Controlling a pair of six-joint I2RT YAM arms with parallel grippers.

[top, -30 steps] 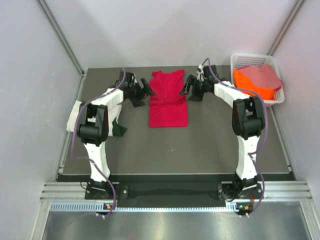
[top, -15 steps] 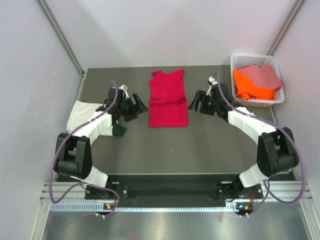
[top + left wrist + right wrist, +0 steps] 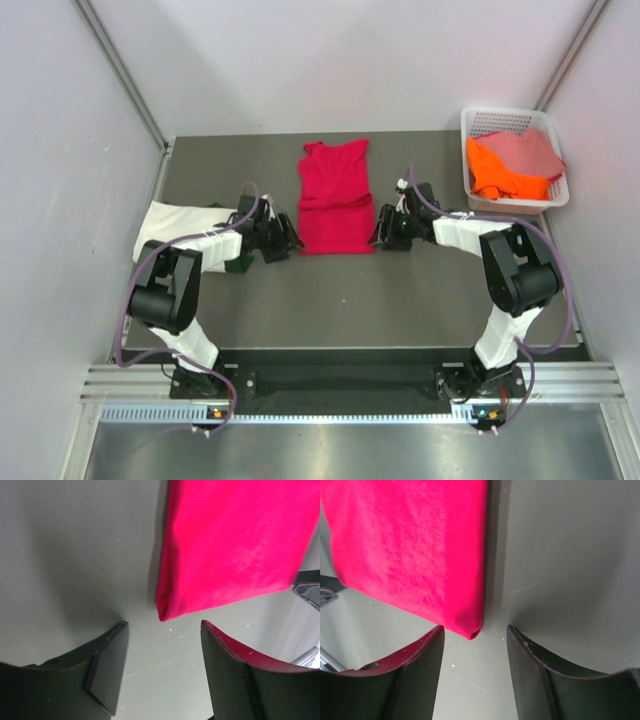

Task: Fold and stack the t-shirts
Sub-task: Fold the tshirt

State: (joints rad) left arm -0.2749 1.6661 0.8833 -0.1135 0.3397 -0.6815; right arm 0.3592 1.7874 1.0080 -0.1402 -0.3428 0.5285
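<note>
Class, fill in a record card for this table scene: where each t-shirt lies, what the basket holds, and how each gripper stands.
red t-shirt: partly folded, flat in the middle of the table
white t-shirt: at the table's left edge
basket: far right corner, holds an orange t-shirt and a pink t-shirt
left gripper: open, at the red t-shirt's near left corner
right gripper: open, at its near right corner

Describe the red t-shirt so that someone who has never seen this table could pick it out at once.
On the dark table, look at the middle of the far half. The crimson-red t-shirt lies flat there, folded into a long strip. It is the only red garment: the cream-white t-shirt lies at the left edge, the orange t-shirt in the white basket.
</note>
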